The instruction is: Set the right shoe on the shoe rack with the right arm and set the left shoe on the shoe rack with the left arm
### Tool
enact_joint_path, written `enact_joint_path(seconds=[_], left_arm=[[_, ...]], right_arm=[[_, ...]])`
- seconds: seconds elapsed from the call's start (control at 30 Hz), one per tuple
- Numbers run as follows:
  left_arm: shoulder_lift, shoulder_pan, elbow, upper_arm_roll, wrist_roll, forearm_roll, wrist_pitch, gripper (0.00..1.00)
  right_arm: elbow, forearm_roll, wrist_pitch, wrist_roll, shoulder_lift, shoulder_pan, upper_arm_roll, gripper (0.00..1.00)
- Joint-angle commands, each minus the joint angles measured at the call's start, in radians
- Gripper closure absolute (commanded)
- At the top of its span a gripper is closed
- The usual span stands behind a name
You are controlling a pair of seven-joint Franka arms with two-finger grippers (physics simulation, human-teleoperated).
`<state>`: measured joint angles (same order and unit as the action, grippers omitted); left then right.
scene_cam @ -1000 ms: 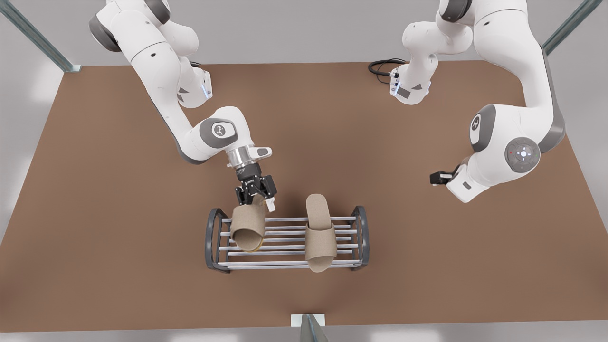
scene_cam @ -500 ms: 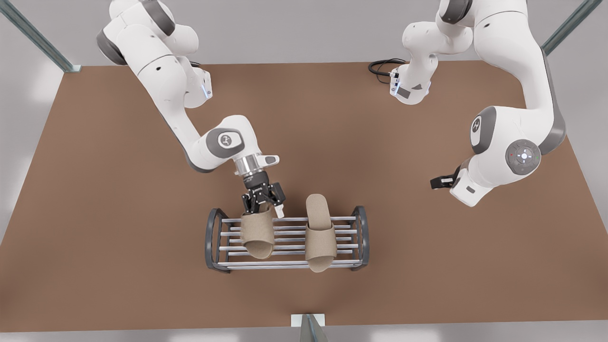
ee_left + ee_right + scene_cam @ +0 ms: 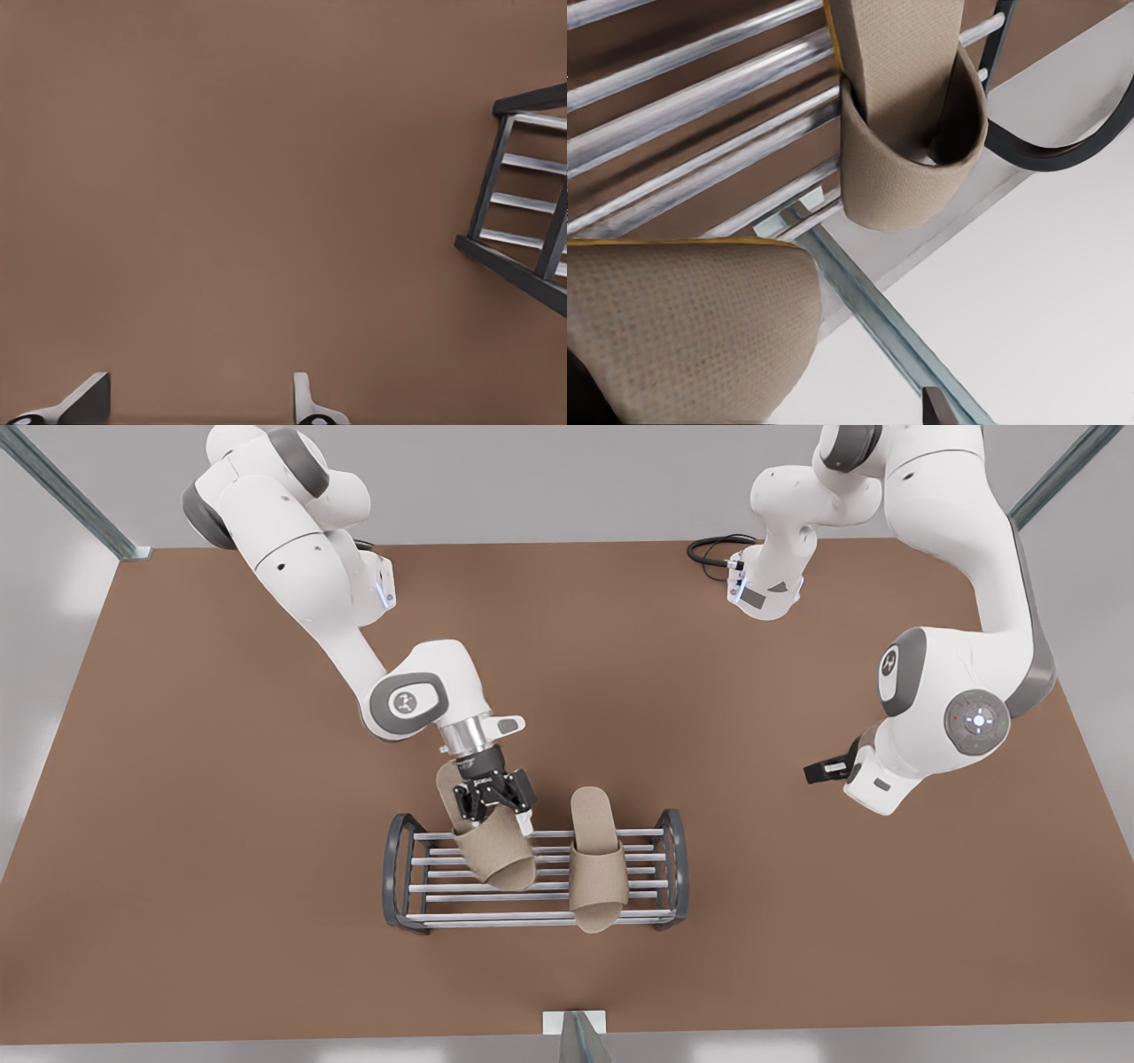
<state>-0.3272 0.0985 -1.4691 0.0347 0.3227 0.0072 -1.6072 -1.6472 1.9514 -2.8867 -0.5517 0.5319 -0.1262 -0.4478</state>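
A plain brown worktop [image 3: 221, 824] fills the scene, with pale grey surround beyond its edges and metal frame struts at the corners. Two white Franka arms reach in from the far side.

Near the middle of the near half stands one low shoe rack [image 3: 535, 871] of silver horizontal bars between two dark grey rounded end frames; one of its end frames also shows in the left wrist view [image 3: 523, 208].

There are two beige woven-textured open-toe slippers. One slipper [image 3: 595, 859] lies flat across the bars toward the front view's right, its toe over the near edge; it appears again in the right wrist view [image 3: 908, 115]. The other slipper [image 3: 493, 841] is tilted and skewed over the rack's middle-left bars, its heel end raised off the far side of the rack and its toe close beside the resting slipper.

The right gripper [image 3: 493, 795], on the arm at the front view's left, pinches this tilted slipper at its strap with the fingers closed on it; the slipper's strap sits close below the camera in the right wrist view [image 3: 682, 328].

The left gripper [image 3: 199, 403], on the arm at the front view's right, waits well apart from the rack, above bare worktop, with its fingers [image 3: 306, 398] spread and nothing between them
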Motion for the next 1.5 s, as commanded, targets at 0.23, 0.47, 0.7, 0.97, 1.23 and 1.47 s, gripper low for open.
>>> enact_joint_path(seconds=[0.23,0.47,0.7,0.97,1.23,1.47], left_arm=[[-0.027,0.0,0.021,0.001,0.061,-0.001,0.004,0.0],[-0.046,0.0,0.043,-0.001,0.072,-0.001,0.01,0.0],[0.074,0.009,0.043,0.01,0.056,-0.038,0.105,0.0],[0.108,0.009,0.24,-0.076,-0.349,-0.148,0.44,0.0],[0.086,0.009,0.179,-0.071,-0.367,-0.121,0.366,0.0],[-0.013,0.035,0.15,-0.068,-0.332,0.014,0.197,0.0]], right_arm=[[0.037,-0.313,-0.011,-0.688,0.042,-0.044,0.026,0.0],[-0.022,-0.305,-0.026,-0.74,0.008,-0.003,0.026,0.0],[0.026,-0.759,0.17,-0.74,-0.066,-0.007,-0.054,0.0],[0.131,-1.776,0.88,-0.034,-0.322,0.128,0.156,0.0],[0.058,-1.927,1.257,0.616,-0.426,0.152,0.423,0.0],[0.251,-1.925,1.339,0.74,-0.306,0.232,0.363,0.0]])
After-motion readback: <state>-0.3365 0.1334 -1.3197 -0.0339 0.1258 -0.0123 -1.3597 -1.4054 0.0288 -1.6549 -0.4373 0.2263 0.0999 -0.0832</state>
